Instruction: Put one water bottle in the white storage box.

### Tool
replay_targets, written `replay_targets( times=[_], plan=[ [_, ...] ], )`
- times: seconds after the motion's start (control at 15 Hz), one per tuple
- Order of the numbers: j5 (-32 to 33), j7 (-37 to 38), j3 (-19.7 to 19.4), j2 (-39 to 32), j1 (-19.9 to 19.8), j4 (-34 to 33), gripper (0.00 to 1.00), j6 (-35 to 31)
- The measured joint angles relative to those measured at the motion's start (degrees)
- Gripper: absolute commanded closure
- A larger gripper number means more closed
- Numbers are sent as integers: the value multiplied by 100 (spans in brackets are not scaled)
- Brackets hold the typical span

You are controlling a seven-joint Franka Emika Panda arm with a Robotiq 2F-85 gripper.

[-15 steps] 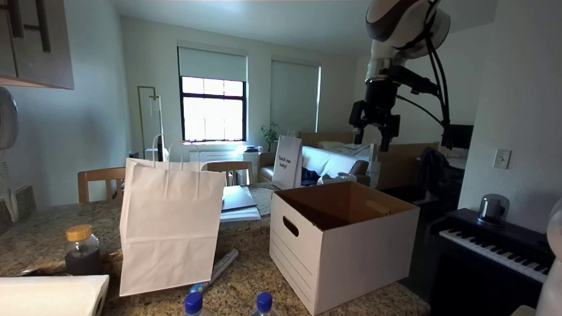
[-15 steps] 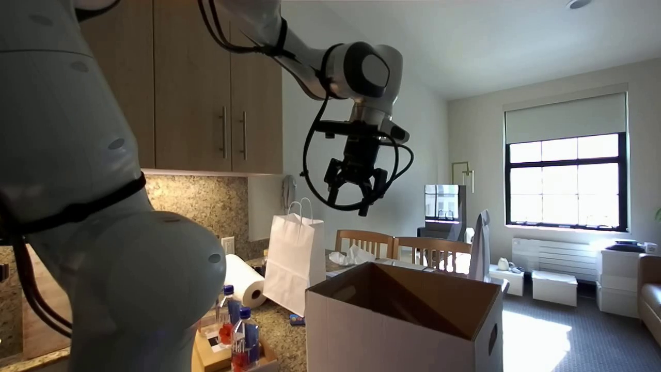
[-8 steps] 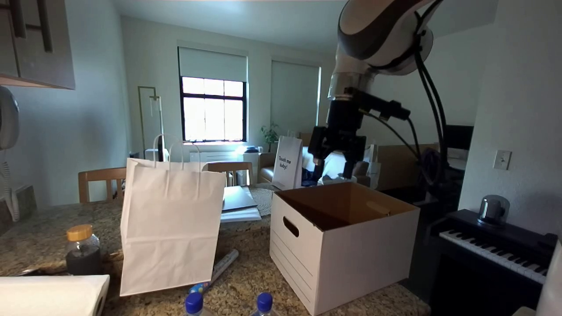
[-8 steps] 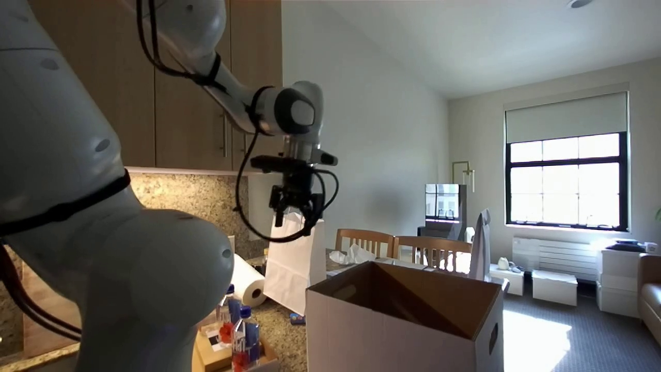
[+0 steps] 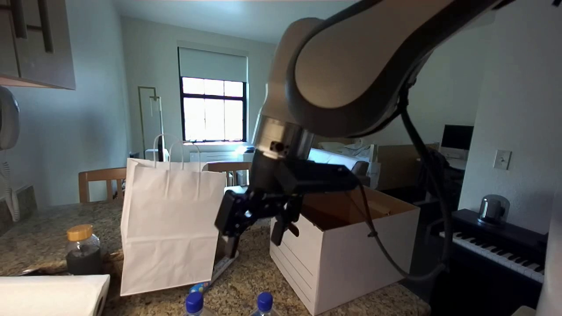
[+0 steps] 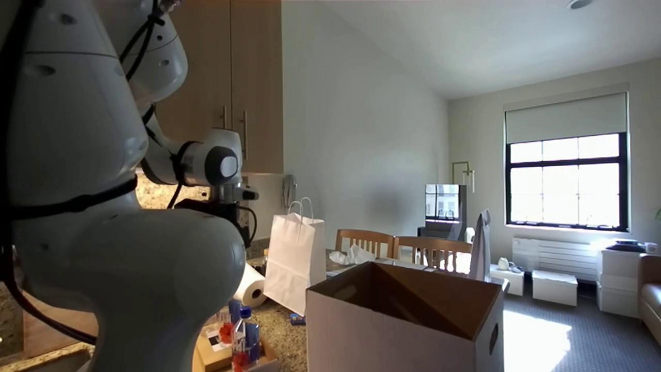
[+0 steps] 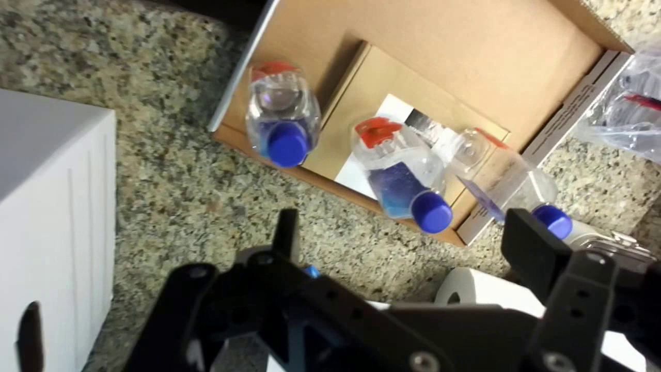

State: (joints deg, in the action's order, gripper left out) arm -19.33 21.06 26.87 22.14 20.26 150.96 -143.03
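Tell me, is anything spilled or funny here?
I see no spill. In an exterior view, a crumpled white thing looks untidy beyond the white storage box, and a paper towel roll lies on its side by the white paper bag, though rolls often stand upright.

Twin-handled white paper bag, standing on speckled stone countertop. Clear jar, orange lid, dark contents, near the bag. Paper towel roll, lying on its side. Two slat-backed wooden chairs, side by side. Black-framed window, roller shade partly lowered. Wall telephone, coiled cord. Black digital piano, transparent dome on top. Wall cabinets, bar handles. Crumpled white tissue.
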Motion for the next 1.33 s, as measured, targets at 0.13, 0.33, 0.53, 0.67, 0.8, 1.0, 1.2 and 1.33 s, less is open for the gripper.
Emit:
replay_targets(
  times=[0.13, 0.33, 0.53, 0.67, 0.8, 1.0, 1.2, 1.33],
  plan=[
    [560, 730, 496, -676, -108, -314, 0, -205],
    [2021, 2014, 1296, -1633, -978, -1043, 0, 77],
    [3101, 2686, 1145, -2643, -1053, -2026, 0, 1048],
    [3111, 2690, 821, -3380, -592, -2573, 0, 1497],
    [3044, 2685, 539, -4003, -33, -2896, 0, 1585],
    [2968, 2685, 109, -4582, 724, -3203, 0, 1491],
    [2967, 2685, -299, -4722, 1110, -3497, 0, 1485],
    [2967, 2660, -493, -4719, 1167, -3700, 0, 1487]
  ],
)
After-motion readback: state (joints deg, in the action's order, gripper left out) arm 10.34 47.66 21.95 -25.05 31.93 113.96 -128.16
